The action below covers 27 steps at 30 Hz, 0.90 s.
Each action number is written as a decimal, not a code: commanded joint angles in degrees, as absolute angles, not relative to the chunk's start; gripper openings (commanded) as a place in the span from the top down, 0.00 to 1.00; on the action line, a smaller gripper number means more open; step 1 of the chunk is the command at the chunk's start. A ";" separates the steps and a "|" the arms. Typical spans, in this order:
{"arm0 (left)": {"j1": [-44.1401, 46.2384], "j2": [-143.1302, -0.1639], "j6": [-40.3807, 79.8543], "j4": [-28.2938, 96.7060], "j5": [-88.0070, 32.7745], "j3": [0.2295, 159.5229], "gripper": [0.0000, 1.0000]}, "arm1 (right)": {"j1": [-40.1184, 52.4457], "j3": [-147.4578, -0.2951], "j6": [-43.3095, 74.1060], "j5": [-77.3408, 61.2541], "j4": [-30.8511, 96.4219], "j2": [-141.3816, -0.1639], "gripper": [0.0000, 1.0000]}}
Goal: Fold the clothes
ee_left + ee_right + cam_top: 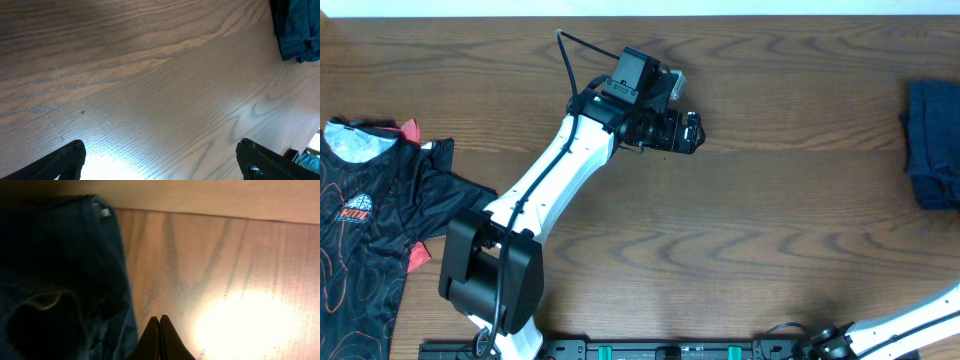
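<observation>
A dark navy-blue garment [932,145] lies folded in a compact pile at the table's right edge. It also shows at the top right of the left wrist view [295,30] and fills the left of the right wrist view [60,280]. My left gripper [688,132] is open and empty over bare wood at the table's back middle, its fingers wide apart [160,155]. My right gripper [160,327] is shut on nothing, just right of the navy fabric. Only part of the right arm [910,322] shows in the overhead view, at the bottom right.
A black shirt with red line print and a logo [370,225] lies spread at the table's left edge. The wooden table [770,230] runs between it and the navy pile. The left arm's base [546,351] stands at the front left.
</observation>
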State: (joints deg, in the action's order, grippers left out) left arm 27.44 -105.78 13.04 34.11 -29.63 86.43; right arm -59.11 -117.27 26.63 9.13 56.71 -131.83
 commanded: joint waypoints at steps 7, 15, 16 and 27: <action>27.46 -106.76 12.03 34.20 -30.02 85.65 0.02 | -55.68 -119.26 27.59 0.60 57.76 -127.63 0.99; 27.46 -106.76 12.03 34.22 -30.02 85.65 0.02 | -52.10 -120.22 27.64 0.80 58.78 -116.88 0.99; 27.46 -106.76 12.03 34.22 -30.04 85.65 0.02 | -51.57 -120.22 27.66 0.73 59.11 -116.03 0.99; 27.46 -106.76 12.05 34.44 -30.02 85.65 0.02 | -46.11 -120.20 25.87 4.82 63.86 -121.67 0.99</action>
